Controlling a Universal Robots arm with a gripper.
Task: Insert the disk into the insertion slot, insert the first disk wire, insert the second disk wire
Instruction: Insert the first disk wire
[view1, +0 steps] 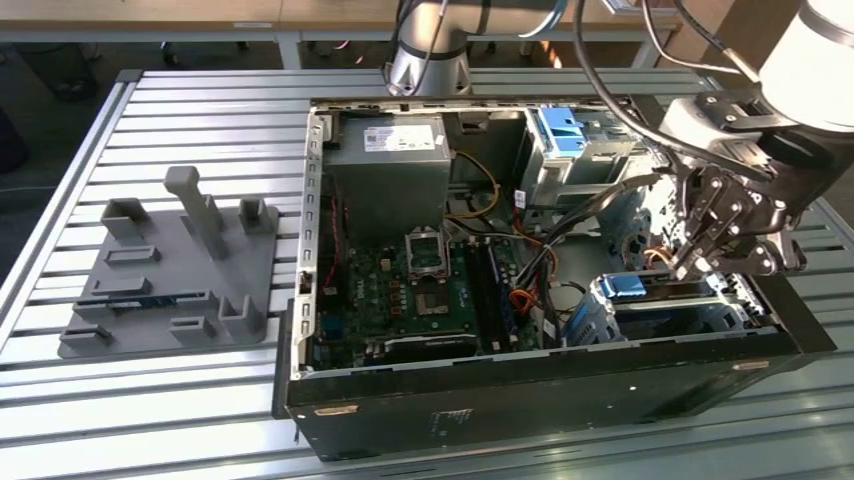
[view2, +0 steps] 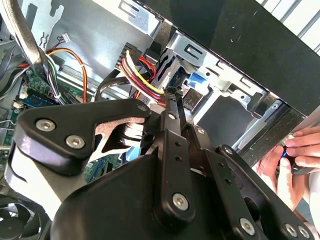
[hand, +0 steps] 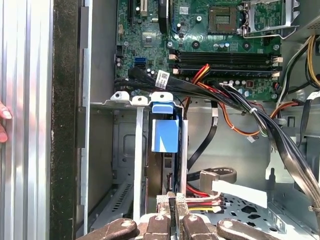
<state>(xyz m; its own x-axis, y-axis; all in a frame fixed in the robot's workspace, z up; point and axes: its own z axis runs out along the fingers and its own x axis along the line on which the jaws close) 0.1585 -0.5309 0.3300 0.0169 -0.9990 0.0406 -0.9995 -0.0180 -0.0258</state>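
Evidently the disk (hand: 165, 131) is seated in the slot (hand: 122, 145), blue tab showing. The gripper (view2: 178, 102) is at the disk's rear, jaws drawn together on the plug of a wire (view2: 141, 75) (red, yellow, black strands). Whether the plug is home cannot be told.

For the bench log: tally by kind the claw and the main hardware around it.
claw: 1
disk: 1
insertion slot: 1
disk wire at the claw's tips: 1
power supply: 1
grey fixture: 1
Total: 6
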